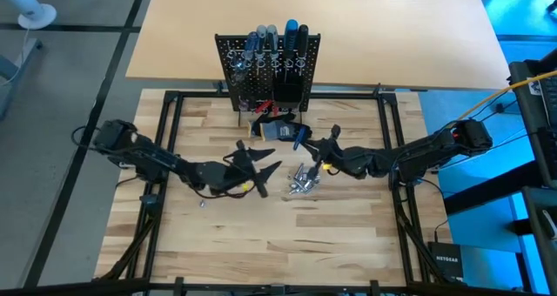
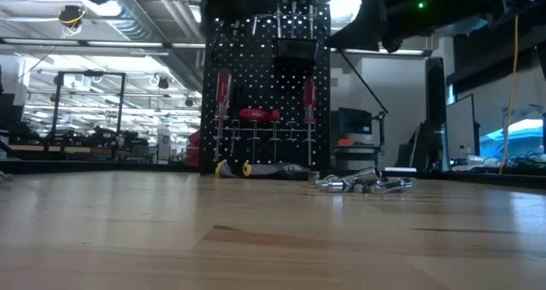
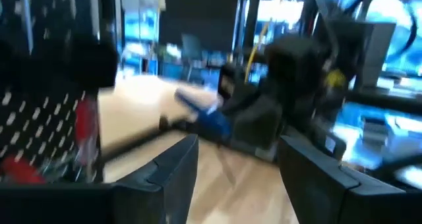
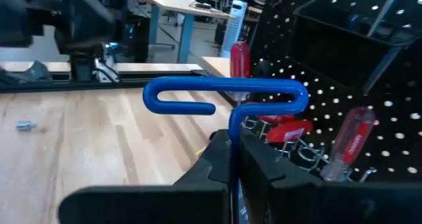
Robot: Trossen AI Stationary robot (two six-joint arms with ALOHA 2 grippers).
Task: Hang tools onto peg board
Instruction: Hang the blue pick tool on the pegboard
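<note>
1. The right gripper (image 4: pixel 232 159) is clamping a blue-handled tool (image 4: pixel 224 95) by its shank, so the looped handle is standing clear for hanging.
2. It is hovering mid-table, stretched toward the peg board (image 1: pixel 268 67) at the tabletop's far edge.
3. The left gripper (image 1: pixel 261 172) is moving alongside, fingers spread and empty, near the silver pieces (image 1: pixel 303 183).
</note>
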